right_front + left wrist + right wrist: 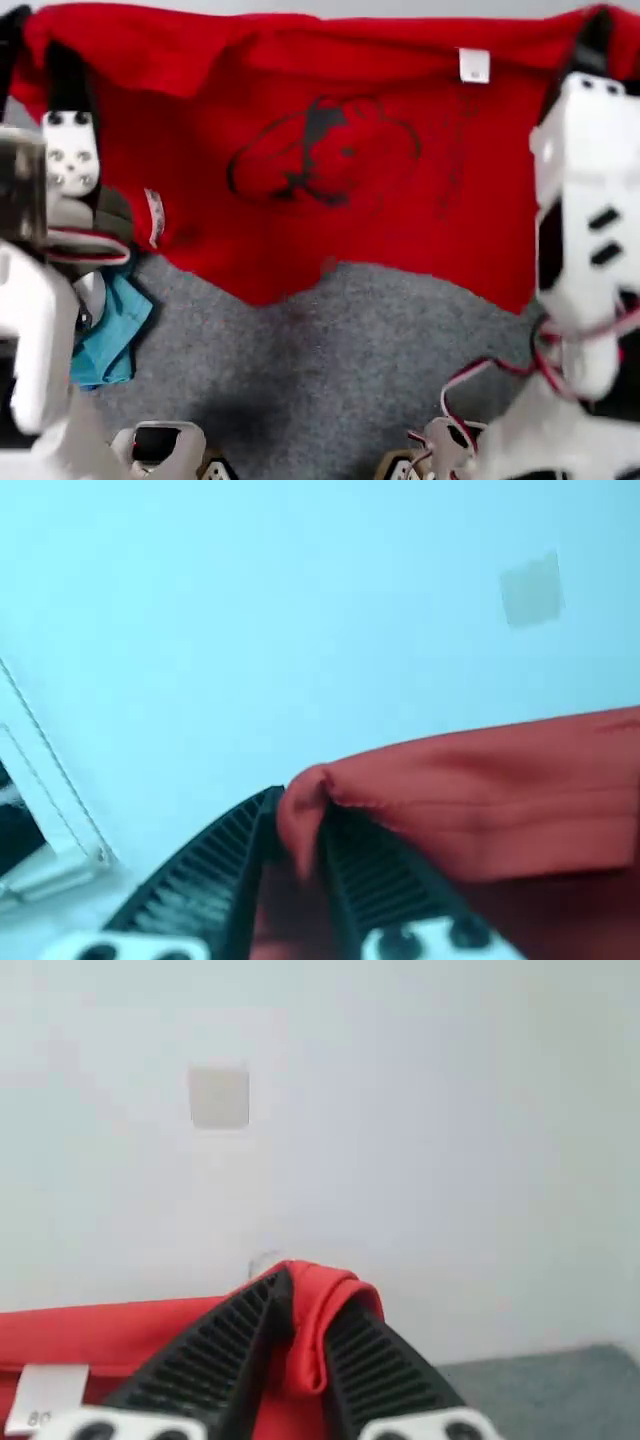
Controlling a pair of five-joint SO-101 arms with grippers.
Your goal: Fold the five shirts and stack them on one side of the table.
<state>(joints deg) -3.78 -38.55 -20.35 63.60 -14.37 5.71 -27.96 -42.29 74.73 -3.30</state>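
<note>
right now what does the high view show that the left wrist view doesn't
High view: the red shirt spread wide, its dark print and white label, the grey table, and a teal cloth lying on it. Left wrist view: a close look at the left tool pinching a fold of red fabric, with a pale wall and a square plate behind. Shared: the red shirt, held by the left tool.

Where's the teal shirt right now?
In the high view the teal shirt lies on the grey table at the left side, beside the left arm and just below the lower edge of the red shirt.
</note>
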